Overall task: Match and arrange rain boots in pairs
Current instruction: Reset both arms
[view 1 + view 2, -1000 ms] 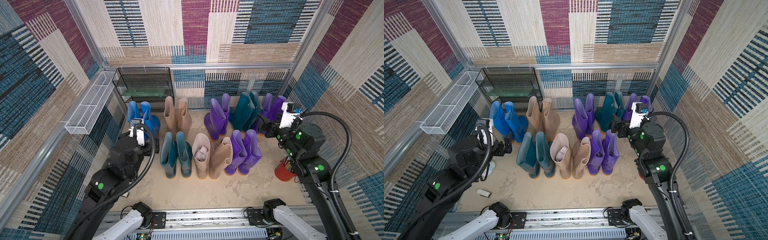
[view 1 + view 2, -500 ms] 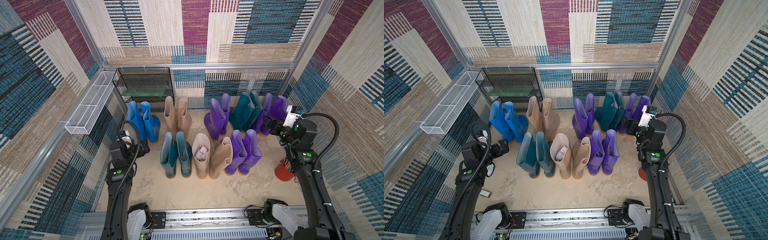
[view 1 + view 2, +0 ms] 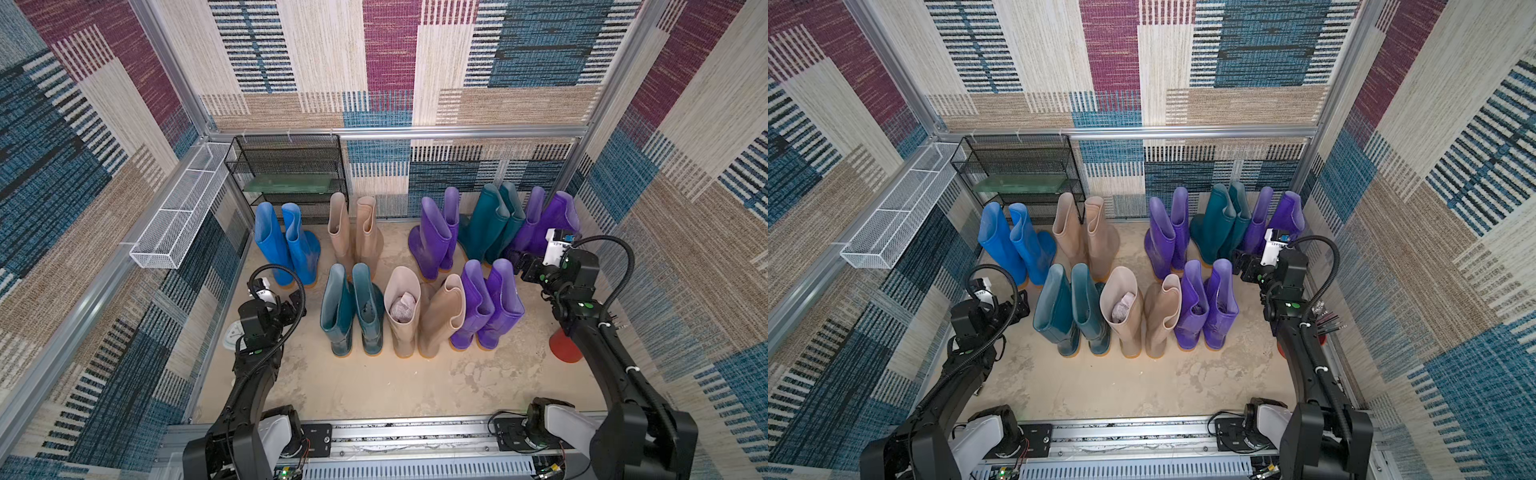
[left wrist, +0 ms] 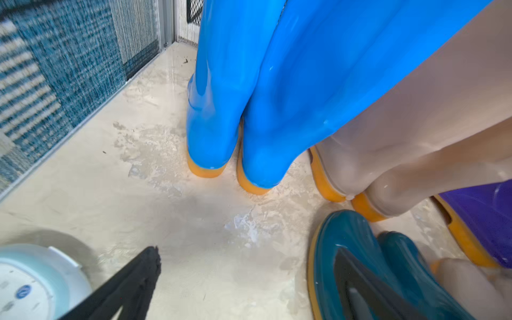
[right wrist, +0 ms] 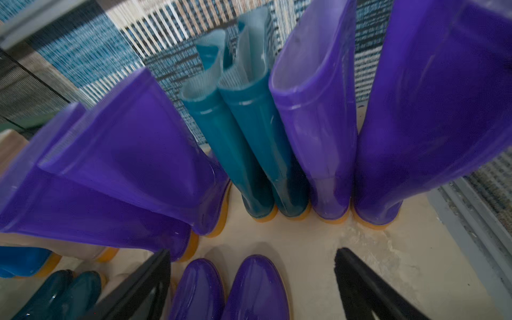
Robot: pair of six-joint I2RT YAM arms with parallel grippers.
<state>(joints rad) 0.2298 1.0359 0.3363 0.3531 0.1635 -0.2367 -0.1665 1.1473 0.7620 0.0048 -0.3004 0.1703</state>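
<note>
The rain boots stand upright in two rows in both top views. At the back are a blue pair [image 3: 286, 245], a beige pair [image 3: 355, 232], a purple pair [image 3: 436, 232], a teal pair [image 3: 492, 224] and another purple pair [image 3: 548, 220]. In front are a teal pair [image 3: 351, 307], a beige pair [image 3: 424, 316] and a purple pair [image 3: 486, 307]. My left gripper [image 4: 246, 250] is open and empty over bare floor, between the blue heels [image 4: 230, 155] and a teal toe [image 4: 357, 249]. My right gripper [image 5: 252, 251] is open and empty in front of the back right purple pair.
A black wire-mesh rack [image 3: 286, 174] stands in the back left corner. A white wire basket [image 3: 178, 216] hangs on the left wall. A white round device [image 4: 27, 282] lies on the floor by the left arm. A red object [image 3: 563, 347] sits behind the right arm.
Both arms have dropped from near the camera to boot height. The left gripper now sits beside the front teal pair. Both grippers stayed open and no boot moved.
</note>
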